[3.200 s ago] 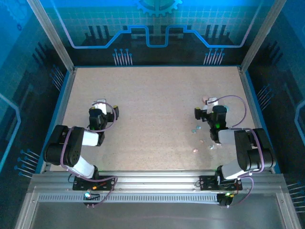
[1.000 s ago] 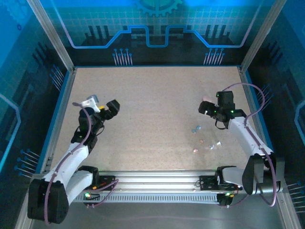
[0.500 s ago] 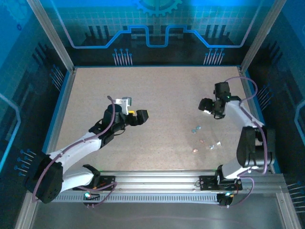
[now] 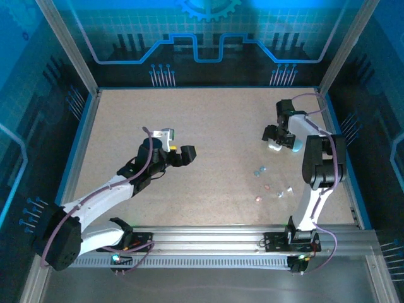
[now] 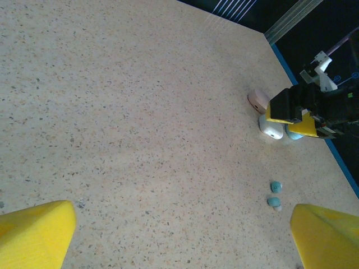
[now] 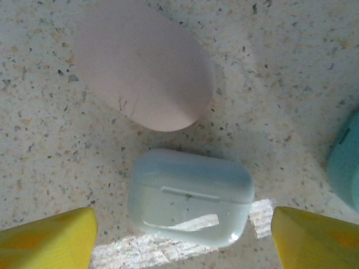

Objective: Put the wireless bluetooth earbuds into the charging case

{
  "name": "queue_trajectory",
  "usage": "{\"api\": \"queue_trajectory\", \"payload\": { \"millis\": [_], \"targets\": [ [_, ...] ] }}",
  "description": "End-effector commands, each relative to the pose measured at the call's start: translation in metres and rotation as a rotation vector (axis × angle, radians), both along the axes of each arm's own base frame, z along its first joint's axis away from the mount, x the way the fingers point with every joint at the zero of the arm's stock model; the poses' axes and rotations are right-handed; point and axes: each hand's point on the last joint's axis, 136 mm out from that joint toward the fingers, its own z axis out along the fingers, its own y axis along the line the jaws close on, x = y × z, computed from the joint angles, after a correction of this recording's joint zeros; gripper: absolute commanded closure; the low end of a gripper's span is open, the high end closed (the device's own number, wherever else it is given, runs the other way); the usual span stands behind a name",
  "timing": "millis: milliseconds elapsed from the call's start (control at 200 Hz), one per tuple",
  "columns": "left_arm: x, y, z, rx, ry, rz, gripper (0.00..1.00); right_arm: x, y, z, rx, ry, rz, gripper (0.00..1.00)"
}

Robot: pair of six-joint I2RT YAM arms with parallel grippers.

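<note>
— Status?
— My R gripper (image 6: 179, 240) is spread wide over the white case (image 6: 190, 196), pink case (image 6: 145, 78) just beyond. L gripper (image 5: 179, 235) spread too, holding nothing, above the table (image 4: 208, 120).
— Earbuds (image 4: 259, 170)?
— Loose on the table, scattered nr the white case.

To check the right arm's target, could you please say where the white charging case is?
In the right wrist view, the white case lies at the table's right, before the open right gripper, beside the pink case and teal case.
</note>
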Motion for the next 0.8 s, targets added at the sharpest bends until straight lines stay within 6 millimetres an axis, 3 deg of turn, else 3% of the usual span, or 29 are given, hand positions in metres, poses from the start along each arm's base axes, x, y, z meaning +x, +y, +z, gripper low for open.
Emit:
{"api": "queue_trajectory", "payload": {
  "millis": [0,690,795],
  "targets": [
    [-0.001,0.003,0.013,0.023,-0.035,0.005,0.01,0.000,-0.001,-0.004,0.005,0.040,-0.016,0.18],
    [-0.001,0.006,0.015,0.031,-0.034,0.017,0.01,0.001,0.004,-0.029,0.036,0.103,0.000,0.30],
    [-0.001,0.007,0.015,0.030,-0.033,0.025,0.01,0.001,0.010,-0.029,0.058,0.097,0.026,0.38]
  ]
}}
